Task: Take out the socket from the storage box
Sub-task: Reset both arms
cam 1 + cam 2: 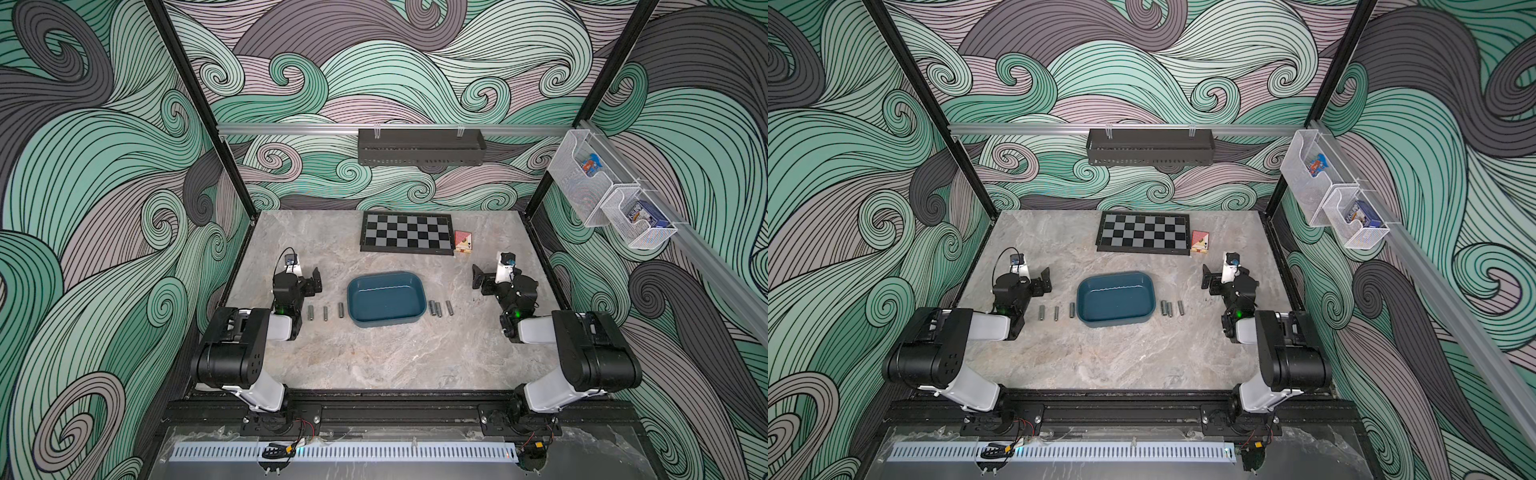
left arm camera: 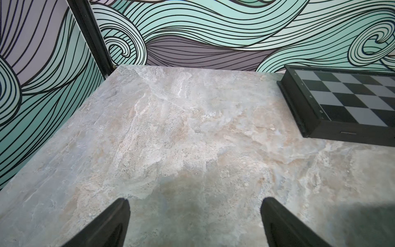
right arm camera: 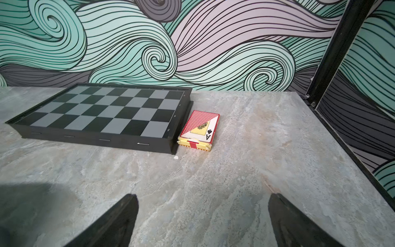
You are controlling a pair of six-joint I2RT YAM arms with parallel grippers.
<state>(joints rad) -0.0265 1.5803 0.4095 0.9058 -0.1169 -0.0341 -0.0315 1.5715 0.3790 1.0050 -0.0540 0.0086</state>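
the storage box [image 1: 384,299] sits about mid-counter and its floor looks bare in both top views, so the job reads as pretty much done. there are six sockets out on the counter [image 1: 374,361]: three spaced in a row [image 1: 325,313] on the side toward the left edge, and three bunched closer [image 1: 438,309] just beside the box's right wall. the left gripper [image 2: 195,202] hangs with its jaws spread wide and nothing between them, and so does the right gripper [image 3: 203,196]. both are parked out near the side edges, well apart from the box. the main risk from here is probably bumping stuff. the sockets are little metal cylinders lying on their sides, so any sweep of an arm could roll them, and the outermost left one lies near the left arm's forearm. two in the right bunch look nearly touching, so nudging one could move both, and shoving the box would push it into them. otherwise there's a chessboard [image 1: 406,232] along the far edge with a card pack [image 3: 198,128] just beside its right end, plus a black rack [image 1: 420,147] and wire baskets [image 1: 582,166] up on the frame, none of it in the way.
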